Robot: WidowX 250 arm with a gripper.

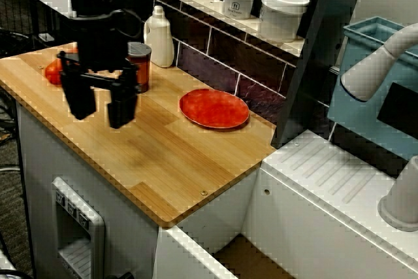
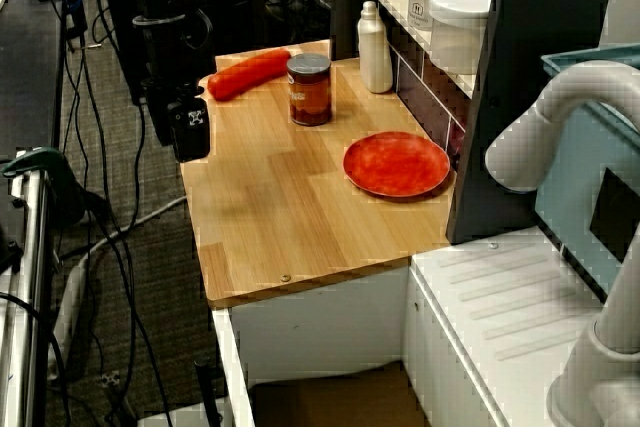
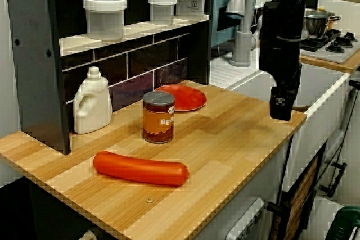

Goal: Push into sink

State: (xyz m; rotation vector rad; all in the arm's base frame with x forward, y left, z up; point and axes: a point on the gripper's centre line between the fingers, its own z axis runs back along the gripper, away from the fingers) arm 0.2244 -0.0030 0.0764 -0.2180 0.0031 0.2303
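**A:** Where does the job stand?

**B:** At the very start, I judge. The large white plastic sink unit with the ribbed drainboard (image 1: 326, 168) and the thick curved pale-grey tap (image 1: 375, 63) is just past the right end of the long pale wooden counter (image 1: 163, 155). Nothing from the counter is on the drainboard, and I cannot see into the basin. My black 2-fingered gripper (image 1: 101, 114) hangs above the counter's front-left part. Its fingers are spread apart with nothing between them, and it is touching nothing.

**A:** What do you push?

**B:** The task does not say. The flat round red plate (image 1: 214, 108) lies nearest the sink, close to the tiled back wall. The short brown-labelled tin can with the grey lid (image 2: 310, 89) stands further left. The long red sausage-shaped object (image 3: 140, 168) lies at the far left end.

**A:** So the next move?

**B:** I would drop low behind the chosen thing, on the side away from the sink. Then I would sweep it along the wood toward the right edge. The plate is shallow, so I must contact it low at the rim or I may ride over it. The can is tall and could tip.

**A:** And the surroundings?

**B:** A teal-blue plastic bin (image 1: 366, 83) sits behind the tap. A dark shelf over the counter carries 3 white lidded tubs (image 1: 283, 12). Under it a white plastic jug-shaped bottle (image 1: 160, 37) stands against the tiles. The wood looks smooth, so things should slide easily.
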